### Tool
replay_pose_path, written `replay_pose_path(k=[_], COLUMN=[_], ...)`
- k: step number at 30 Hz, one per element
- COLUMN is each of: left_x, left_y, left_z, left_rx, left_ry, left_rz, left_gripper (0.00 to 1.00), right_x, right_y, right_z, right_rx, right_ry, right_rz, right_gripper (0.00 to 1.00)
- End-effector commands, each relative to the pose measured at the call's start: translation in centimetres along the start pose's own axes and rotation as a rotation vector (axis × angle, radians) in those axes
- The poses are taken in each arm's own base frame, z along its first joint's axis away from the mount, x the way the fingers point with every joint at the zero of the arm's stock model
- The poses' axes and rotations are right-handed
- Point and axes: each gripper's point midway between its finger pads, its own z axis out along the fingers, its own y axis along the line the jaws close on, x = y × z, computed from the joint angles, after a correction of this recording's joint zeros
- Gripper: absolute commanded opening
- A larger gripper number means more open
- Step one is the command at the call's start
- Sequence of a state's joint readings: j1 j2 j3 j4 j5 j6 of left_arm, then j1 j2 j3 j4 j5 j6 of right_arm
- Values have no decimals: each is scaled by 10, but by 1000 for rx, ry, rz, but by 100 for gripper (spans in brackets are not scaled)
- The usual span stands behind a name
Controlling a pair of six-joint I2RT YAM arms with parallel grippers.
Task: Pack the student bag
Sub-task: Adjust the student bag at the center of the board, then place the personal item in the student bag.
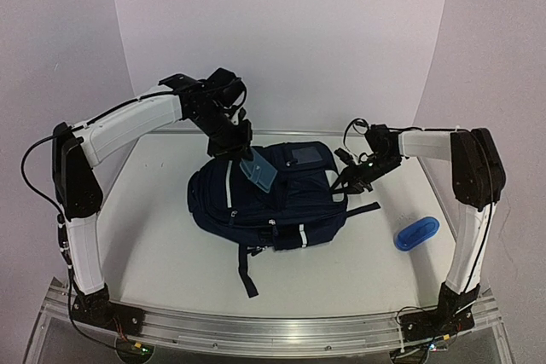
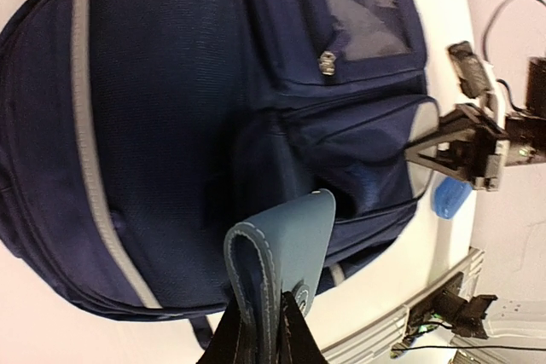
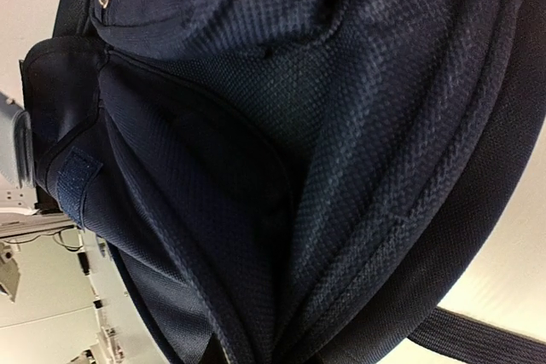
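Note:
The student bag, navy with pale stripes, lies flat in the middle of the table and fills the right wrist view. My left gripper hangs over its upper left part, shut on the loop end of a light blue leather case that hangs above the bag's front pockets. My right gripper is at the bag's right side, its fingers drawn together to a point on the rim of a side pocket. In the right wrist view the folds of fabric run down into the jaws, which are mostly hidden.
A small bright blue pouch lies on the table to the right of the bag. Dark straps trail from the bag toward the near edge. A metal rail runs along the front, and pale walls close in the back and sides.

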State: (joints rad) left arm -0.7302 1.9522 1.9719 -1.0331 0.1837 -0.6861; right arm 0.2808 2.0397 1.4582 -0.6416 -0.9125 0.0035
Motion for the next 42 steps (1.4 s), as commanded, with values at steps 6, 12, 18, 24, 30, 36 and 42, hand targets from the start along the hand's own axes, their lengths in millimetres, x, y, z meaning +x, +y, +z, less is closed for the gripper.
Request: replay_pose_path(k=[6,12,18,24,30,36,42], left_x=[4,24,23,13,-5,-26,-23], left_y=[4,31,32,20,17,11,15], left_z=[26,44,51,61,58,66,82], left_rx=[2,-109,-126,-120,-128,-41,23], left_ry=[30,106,134,157,63,-125,-228], left_rz=[-67,-58,27,128,81,-33,-11], left_gripper=[0,0,0,0,0,0,0], right_x=[31,39,40,38,41,43,45], right_y=[12,14,13,17,22,25,37], right_z=[12,14,15,12,13,16,17], right_rx=[-65,-87,-94,-90,-100,-131,-179], right_ry=[74,82,78,70,75,88,100], right_rz=[105,110,97,78,62,77,74], right_gripper=[0,0,0,0,0,0,0])
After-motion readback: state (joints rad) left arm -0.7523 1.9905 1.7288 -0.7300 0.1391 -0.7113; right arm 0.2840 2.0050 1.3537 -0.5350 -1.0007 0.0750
